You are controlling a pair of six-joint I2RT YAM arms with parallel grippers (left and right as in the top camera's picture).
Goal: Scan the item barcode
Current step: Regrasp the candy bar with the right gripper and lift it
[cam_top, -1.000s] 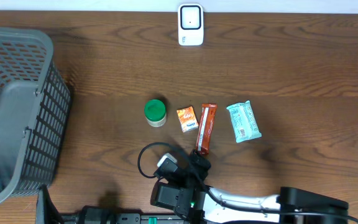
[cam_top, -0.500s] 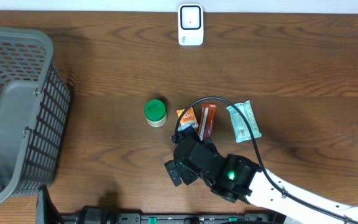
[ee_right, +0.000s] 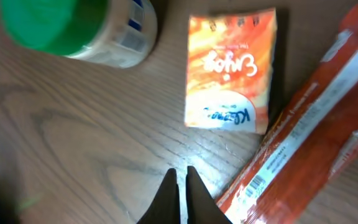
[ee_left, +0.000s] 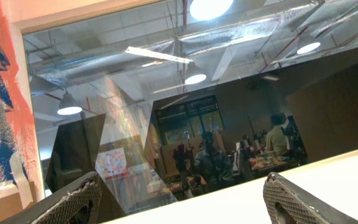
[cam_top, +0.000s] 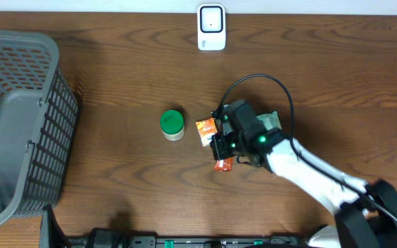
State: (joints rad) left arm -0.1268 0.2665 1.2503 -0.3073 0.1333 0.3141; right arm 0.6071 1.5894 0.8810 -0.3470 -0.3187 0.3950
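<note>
Your right arm (cam_top: 309,172) swung up from the near edge; right gripper (ee_right: 180,180) pinched shut, empty, beside the one red bar (ee_right: 303,143) on the table (ee_right: 73,137). One sachet (ee_right: 232,68), one jar (ee_right: 73,28). And your left gripper (ee_left: 182,194) gapes wide.

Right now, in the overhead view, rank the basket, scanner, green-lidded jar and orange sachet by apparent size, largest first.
1. Basket
2. Scanner
3. Green-lidded jar and orange sachet: these look about alike, so I leave them unranked.
</note>
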